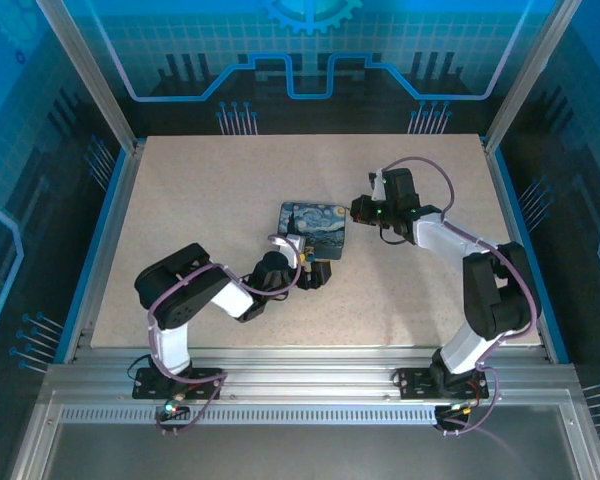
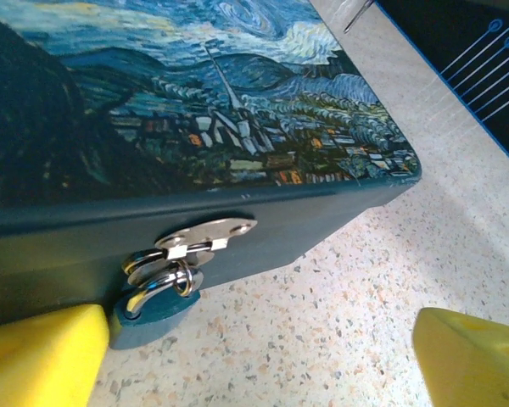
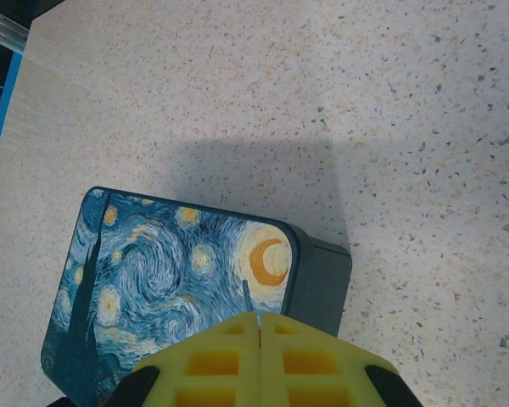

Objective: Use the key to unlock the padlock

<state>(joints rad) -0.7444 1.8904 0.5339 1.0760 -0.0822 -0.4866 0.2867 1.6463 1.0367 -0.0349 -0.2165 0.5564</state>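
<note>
The left gripper (image 2: 259, 365) stood wide open, its two yellow pads far apart and nothing between them but the padlock and bare speckled table. One pad (image 2: 42, 356) sat just beside the padlock (image 2: 157, 309), hiding part of the lock's edge. The other pad sat well off to the opposite side.

The padlock had a dark teal body and a bright silver shackle. Its body lay low against the table (image 2: 339, 297) at the foot of the box's side wall. The shackle ran up through metal rings under a silver hasp (image 2: 205, 233), which folded down from the lid's edge over the dark wall.

The box (image 1: 313, 228) was flat, with rounded corners and a lid printed with a swirling blue night-sky painting. It lay near the middle of the table, turned slightly askew. Its hasp side faced the near edge, where the left gripper (image 1: 315, 272) reached in low from the left arm.

The right gripper (image 3: 260, 326) was closed, its yellow pads pressed together along a thin seam. Whether anything was pinched between them could not be told. It hung above the box (image 3: 170, 280), near the corner showing an orange crescent moon. From above, the right gripper (image 1: 365, 210) stood just off the box's right side, near the middle of the table.
</note>
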